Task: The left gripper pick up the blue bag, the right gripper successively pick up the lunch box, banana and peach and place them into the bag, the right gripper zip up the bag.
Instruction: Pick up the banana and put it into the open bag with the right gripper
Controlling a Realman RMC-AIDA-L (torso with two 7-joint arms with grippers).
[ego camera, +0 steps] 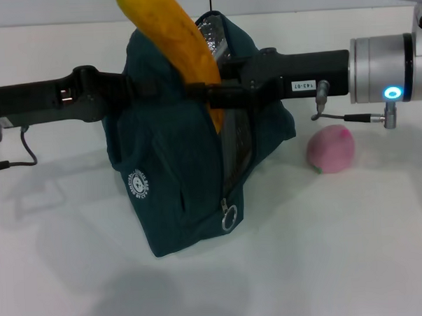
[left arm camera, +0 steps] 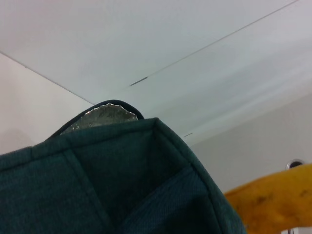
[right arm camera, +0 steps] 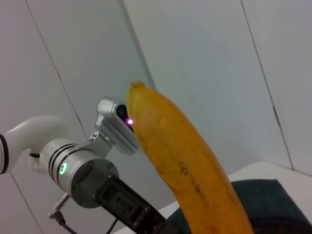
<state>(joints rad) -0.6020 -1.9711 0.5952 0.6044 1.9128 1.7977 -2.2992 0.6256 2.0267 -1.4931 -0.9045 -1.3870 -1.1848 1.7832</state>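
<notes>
The blue bag [ego camera: 183, 152] stands mid-surface, its left side held by the left gripper [ego camera: 127, 88]. The right gripper [ego camera: 212, 95] has its fingers clamped on the banana [ego camera: 174, 37], lower end inside the bag's mouth. The peach [ego camera: 330, 148] lies beside the bag, toward the right edge.

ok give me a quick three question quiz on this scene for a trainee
1. True or false: the long yellow-orange banana lies flat on the white table.
2. Which gripper holds the banana: A left, B right?
3. Where is the small round pink peach?

Key:
1. False; it stands upright, its lower end in the open dark teal fabric bag.
2. B; the right gripper is clamped on it at the bag's mouth, while the left gripper grips the bag's other side.
3. On the table beside the bag, below the right arm.
</notes>
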